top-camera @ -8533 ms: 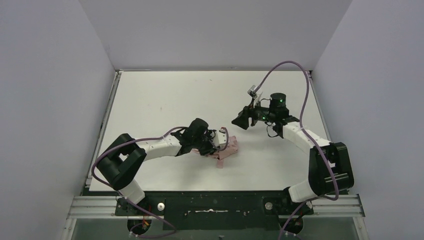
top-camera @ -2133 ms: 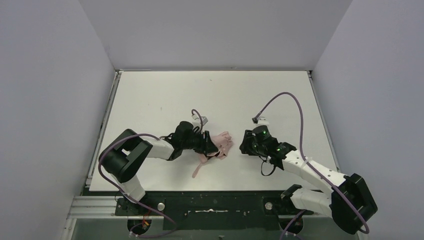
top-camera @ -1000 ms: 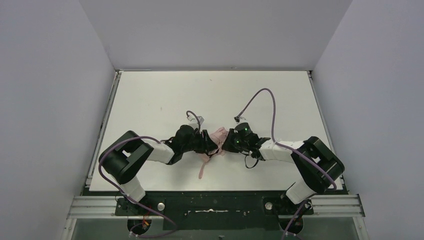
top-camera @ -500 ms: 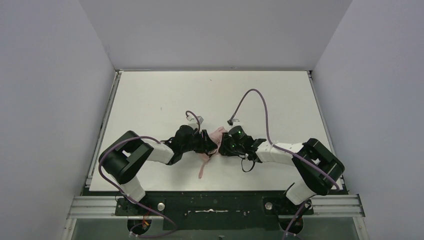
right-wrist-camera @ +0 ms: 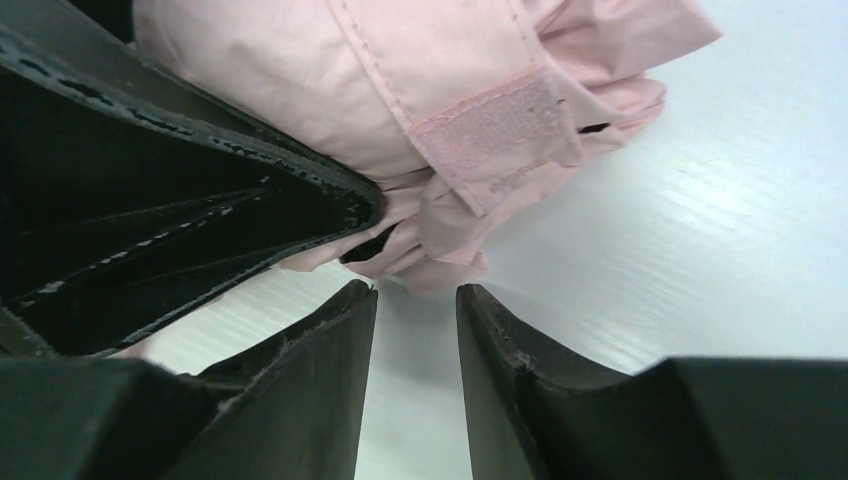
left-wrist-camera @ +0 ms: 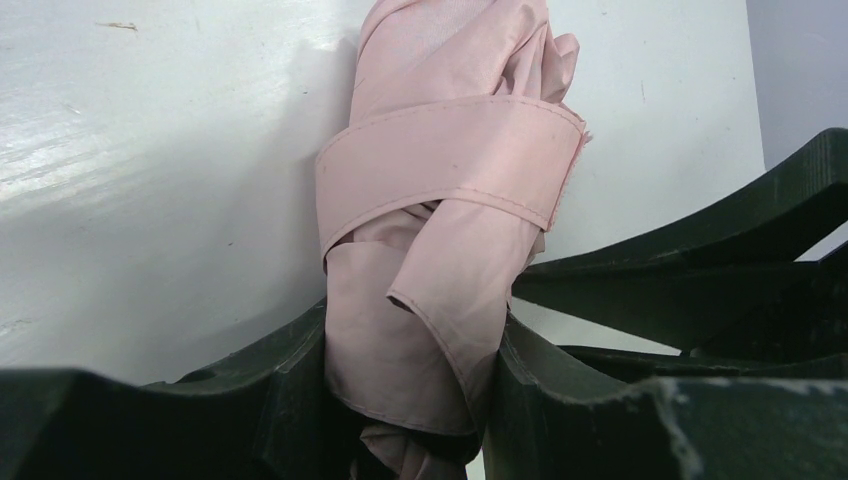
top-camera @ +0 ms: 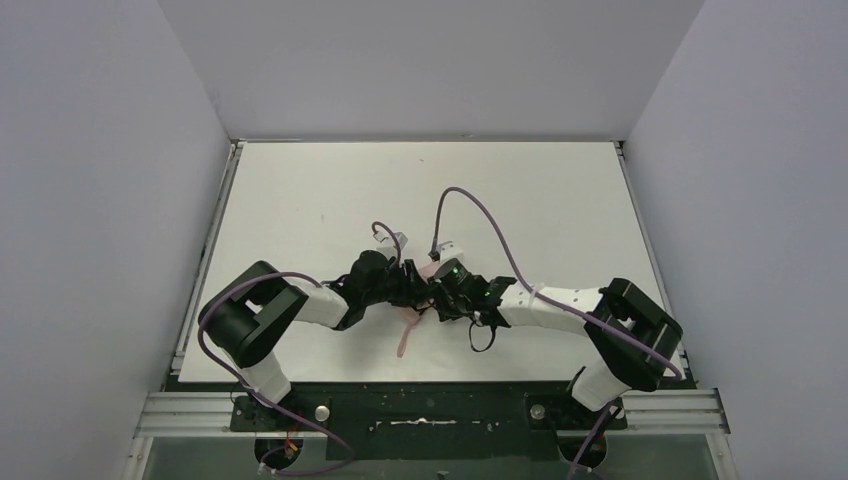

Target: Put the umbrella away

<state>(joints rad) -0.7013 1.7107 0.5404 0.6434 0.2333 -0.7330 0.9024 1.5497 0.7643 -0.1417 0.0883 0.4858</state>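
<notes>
Change, top view: right pincer (top-camera: 438, 292) has moved in from the right over the last two seconds and now meets the left pincer (top-camera: 414, 286) at the umbrella (top-camera: 430, 268), at the middle of the bench (top-camera: 300, 190). Left wrist view: left pincer clamped on the bunched umbrella. Right wrist view: right pincer parted, empty, tips just short of it. Judgement: two-handed wrapping imminent. Count: one umbrella, two pincers.

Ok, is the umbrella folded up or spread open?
Folded: the umbrella fabric is bunched, its strap wrapped round it, pinched in the left gripper. Strap fastening: cannot tell.
</notes>
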